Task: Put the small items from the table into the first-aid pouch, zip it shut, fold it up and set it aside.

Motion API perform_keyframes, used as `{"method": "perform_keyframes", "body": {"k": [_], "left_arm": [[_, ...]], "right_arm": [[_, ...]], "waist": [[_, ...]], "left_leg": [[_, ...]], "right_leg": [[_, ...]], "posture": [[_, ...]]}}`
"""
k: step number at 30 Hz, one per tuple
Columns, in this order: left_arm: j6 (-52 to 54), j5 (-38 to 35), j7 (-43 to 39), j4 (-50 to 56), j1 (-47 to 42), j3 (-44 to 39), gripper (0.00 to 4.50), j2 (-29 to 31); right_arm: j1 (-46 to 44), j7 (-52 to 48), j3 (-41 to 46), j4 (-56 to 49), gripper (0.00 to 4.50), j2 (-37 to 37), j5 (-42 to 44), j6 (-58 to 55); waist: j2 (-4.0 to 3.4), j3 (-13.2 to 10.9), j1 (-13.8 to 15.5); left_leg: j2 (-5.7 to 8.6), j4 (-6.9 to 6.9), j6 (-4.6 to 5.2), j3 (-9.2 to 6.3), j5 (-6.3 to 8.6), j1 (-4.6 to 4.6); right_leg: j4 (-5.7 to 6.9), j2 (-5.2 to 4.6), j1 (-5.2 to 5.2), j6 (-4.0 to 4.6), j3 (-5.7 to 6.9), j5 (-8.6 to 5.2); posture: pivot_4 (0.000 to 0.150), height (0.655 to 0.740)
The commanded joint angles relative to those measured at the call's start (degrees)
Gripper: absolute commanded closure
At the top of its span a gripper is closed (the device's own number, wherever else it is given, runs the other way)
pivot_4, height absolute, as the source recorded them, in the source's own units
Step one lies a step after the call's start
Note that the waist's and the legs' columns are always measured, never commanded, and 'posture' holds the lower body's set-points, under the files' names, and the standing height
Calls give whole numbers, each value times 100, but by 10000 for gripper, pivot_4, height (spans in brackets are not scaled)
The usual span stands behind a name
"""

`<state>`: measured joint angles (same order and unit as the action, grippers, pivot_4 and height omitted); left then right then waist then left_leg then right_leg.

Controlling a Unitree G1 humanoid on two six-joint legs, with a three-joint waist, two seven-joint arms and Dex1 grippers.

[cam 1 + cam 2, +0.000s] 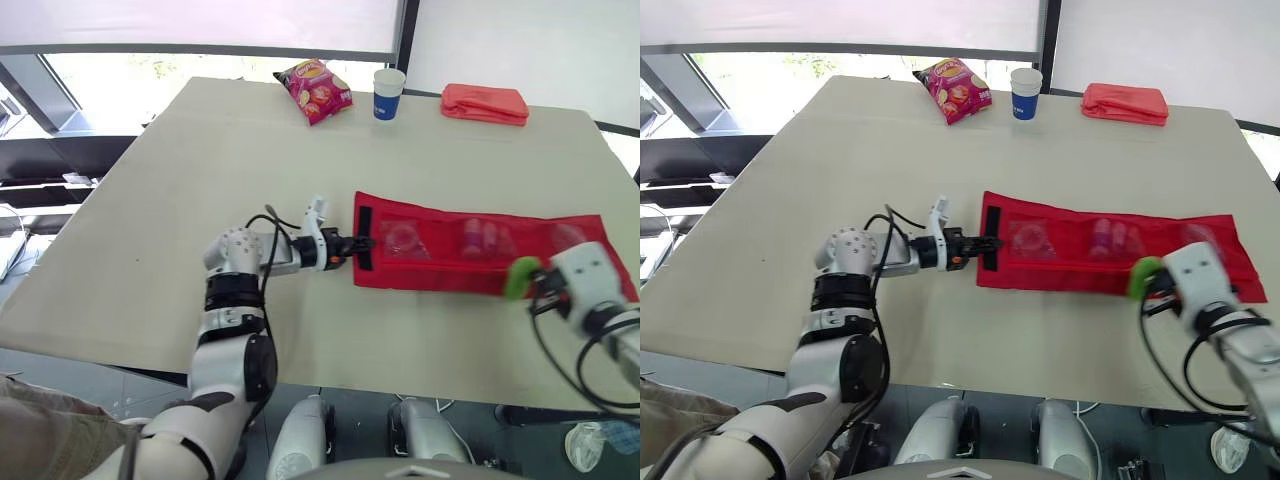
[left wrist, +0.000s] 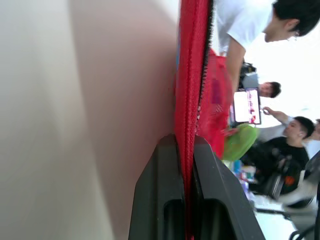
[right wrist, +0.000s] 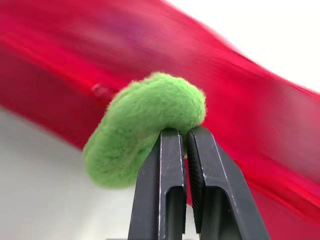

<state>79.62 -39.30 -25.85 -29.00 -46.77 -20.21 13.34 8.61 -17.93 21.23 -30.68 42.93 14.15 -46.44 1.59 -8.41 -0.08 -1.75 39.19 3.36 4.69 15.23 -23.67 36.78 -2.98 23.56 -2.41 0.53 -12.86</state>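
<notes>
We logged the red first-aid pouch (image 1: 480, 250) unfolded, its left end held up off the surface (image 1: 180, 200), a long strip running across the robot's front, nearer its right side. The left gripper (image 1: 360, 242) sat at the pouch's left end. In the left wrist view its two black fingers (image 2: 160, 190) were pressed together with the red edge of the pouch pinched between them, no gap beyond the fabric.

The right gripper (image 3: 186, 134) was at the near edge of the pouch, toward its right end. Its fingers were closed almost fully on a fuzzy green ring (image 3: 142, 135), which stuck out past the fingertips. In the head views the ring overlapped the pouch's near edge; we could not tell if it touched the fabric.

We saw small items (image 1: 402, 238) under the pouch's clear pockets, too blurred to identify.

Along the far edge of the surface, well apart from the pouch, we noted a snack bag (image 1: 314, 90), a paper cup (image 1: 388, 93) just beside it, and a folded red bundle (image 1: 485, 103).
</notes>
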Motion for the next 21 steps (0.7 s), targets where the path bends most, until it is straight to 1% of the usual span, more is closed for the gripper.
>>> {"method": "perform_keyframes", "body": {"k": [1, 3, 8, 12, 14, 18, 21], "left_arm": [[-658, 315, -415, -414, -13, 109, 45000, 640], [-959, 464, -604, -739, -69, 226, 45000, 929], [-1346, 613, -979, -1214, -270, 472, 45000, 1254], [-1455, 657, -1111, -1312, -320, 563, 45000, 1415], [-1436, 641, -1165, -1151, -246, 627, 45000, 1450], [-1389, 581, -1205, -735, -66, 621, 45000, 1451], [-1314, 469, -1269, -139, 161, 601, 35175, 1500]], "right_arm": [[-23, 345, 850, 986, 44212, 282, -602, 449], [25, 371, 1146, 1431, 44212, 410, -761, 641], [199, 76, 1451, 1659, 44212, 564, -781, 859], [536, -468, 1540, 1071, 44212, 521, -461, 591], [700, -816, 1531, 692, 44212, 499, -218, 421], [703, -1112, 1615, 335, 44212, 391, 208, -59], [769, -1313, 1710, 236, 45000, 349, 431, -281]], "waist": [[-2, 1, -11], [-9, 5, -12], [-19, 10, -35], [-20, 11, -61], [-21, 11, -79], [-21, 11, -74], [-20, 11, -63]], "left_leg": [[-1, 0, 0, -1, 0, 0], [0, -3, 0, -1, 0, -1], [-2, -12, 5, -1, 2, 3], [-5, -11, 14, -1, 6, 5], [-10, -11, 13, 2, 6, 5], [-20, -11, 13, 5, 6, 6], [-21, -11, 12, 1, 6, 4]], "right_leg": [[0, 1, 0, 0, 0, 0], [0, 2, 1, 1, 0, 0], [0, 6, 0, 0, -5, 0], [1, 5, 0, -2, -6, 1], [3, 7, 1, -6, -8, 3], [2, 11, 1, -6, -7, 4], [1, 6, 1, -2, -4, 2]], "posture": [[1500, 7400], [1500, 7400], [1500, 7400], [1500, 7400], [1500, 7400], [1500, 7400], [1500, 7400]]}}
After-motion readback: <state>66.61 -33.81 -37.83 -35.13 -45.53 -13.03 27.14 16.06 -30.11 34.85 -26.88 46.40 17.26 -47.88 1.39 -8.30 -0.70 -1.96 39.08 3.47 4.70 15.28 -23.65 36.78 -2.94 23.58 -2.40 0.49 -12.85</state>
